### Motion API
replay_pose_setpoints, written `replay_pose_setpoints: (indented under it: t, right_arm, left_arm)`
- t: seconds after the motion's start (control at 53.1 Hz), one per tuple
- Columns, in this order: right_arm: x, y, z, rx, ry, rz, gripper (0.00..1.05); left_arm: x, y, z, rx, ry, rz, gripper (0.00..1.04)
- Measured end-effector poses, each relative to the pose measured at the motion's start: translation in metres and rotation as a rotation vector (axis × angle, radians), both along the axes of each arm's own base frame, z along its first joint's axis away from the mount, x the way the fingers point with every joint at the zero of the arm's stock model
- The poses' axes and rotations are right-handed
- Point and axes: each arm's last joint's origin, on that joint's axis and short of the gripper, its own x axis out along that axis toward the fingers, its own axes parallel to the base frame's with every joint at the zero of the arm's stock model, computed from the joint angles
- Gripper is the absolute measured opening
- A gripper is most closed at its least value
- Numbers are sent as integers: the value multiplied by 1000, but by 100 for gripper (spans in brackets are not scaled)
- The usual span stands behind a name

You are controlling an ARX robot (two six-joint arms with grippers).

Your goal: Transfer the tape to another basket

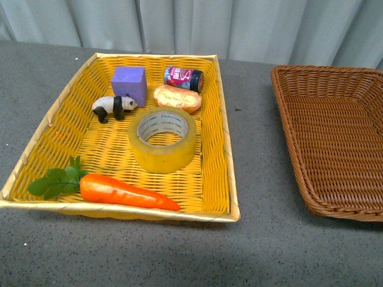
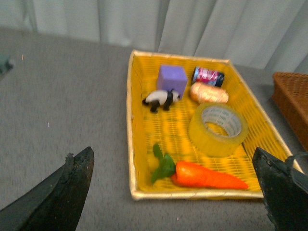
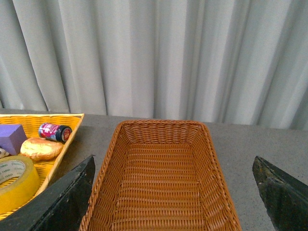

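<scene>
The tape (image 1: 162, 139), a yellowish roll with a white printed core, lies flat in the middle of the yellow woven basket (image 1: 63, 98). It also shows in the left wrist view (image 2: 218, 129) and at the edge of the right wrist view (image 3: 14, 182). The brown wicker basket (image 1: 299, 155) stands to the right, with nothing in it (image 3: 159, 187). My left gripper (image 2: 175, 192) is open, held back from the yellow basket's front edge. My right gripper (image 3: 173, 197) is open above the brown basket's near end. Neither arm shows in the front view.
The yellow basket also holds a purple block (image 1: 129, 84), a toy panda (image 1: 114, 107), a small can (image 1: 184, 78), a bread roll (image 1: 178, 98) and a plastic carrot (image 1: 122, 191). Both baskets sit on a grey table (image 1: 257, 245). A grey curtain (image 1: 239, 27) hangs behind.
</scene>
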Motion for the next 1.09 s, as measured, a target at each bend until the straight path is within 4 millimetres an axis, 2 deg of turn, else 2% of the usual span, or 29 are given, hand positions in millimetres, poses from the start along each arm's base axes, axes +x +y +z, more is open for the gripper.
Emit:
replay_pose_setpoints:
  t: [0.151,0.301,0.396,0.471,0.622,0.678,0.923,1.093]
  right_arm:
    - [0,0,0,0,0,0,96]
    - [0,0,0,0,0,0,96]
    - [0,0,0,0,0,0,96]
    - [0,0,0,0,0,0,96]
    - [0,0,0,0,0,0,96]
    - [0,0,0,0,0,0,96]
    - [0,0,0,0,0,0,96]
    - [0,0,0,0,0,0,96]
  left_arm:
    - [14,-4,0,-18,45,8,98]
    - [44,-17,11,-58,67,-68,98]
    - [87,-27,13,-71,121,-77,98]
    - [113,-34,9,-56,189,-79,98]
    - [174,-55,-12,-26,381,-68,98]
    - [191,-63,-17,-8,438,-47,98]
    - [229,-86,-32,-2,554,-28,98]
    - [240,-93,-48,34,637,12,98]
